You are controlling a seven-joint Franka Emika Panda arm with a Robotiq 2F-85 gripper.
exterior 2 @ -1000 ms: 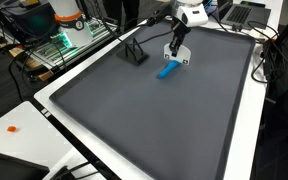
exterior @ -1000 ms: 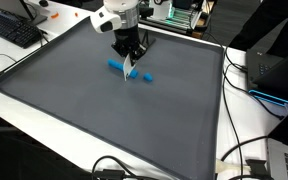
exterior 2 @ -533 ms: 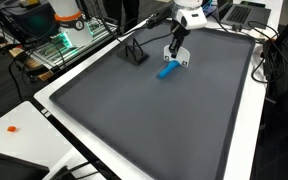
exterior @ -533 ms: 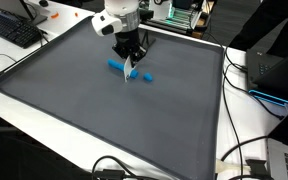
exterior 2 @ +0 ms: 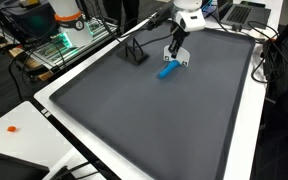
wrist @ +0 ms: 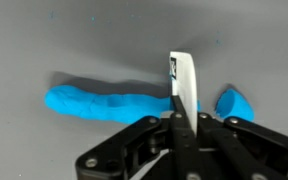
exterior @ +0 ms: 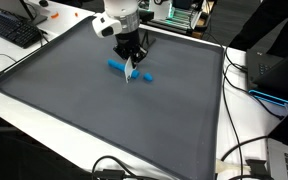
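Pinching a thin white flat blade (wrist: 184, 80) between its fingers, the black two-fingered gripper (wrist: 182, 118) is closed as far as the blade allows, with no gap showing on either side of it in the wrist view. The blade stands on edge and runs straight out from the fingertips. Its tip sits at the right end of a long blue roll of soft clay (wrist: 104, 103), with a bit of that roll showing between the blade and a small blue lump (wrist: 233, 104). The lump lies just beside the blade, apart from the roll. Whether the blade's tip presses on the dark grey mat (wrist: 84, 40) beneath cannot be told.

In both exterior views the white arm (exterior: 117, 18) reaches in over the mat's far part. Its wrist is turned steeply down, so the gripper (exterior 2: 177, 48) and blade point at the mat. The blue roll (exterior 2: 168, 70) lies flat just below the fingers.

Farther off, a black wire stand (exterior 2: 134, 53) sits on the mat near its edge, well apart from the clay. A black keyboard (exterior: 12, 30) rests on the white table beyond the mat.
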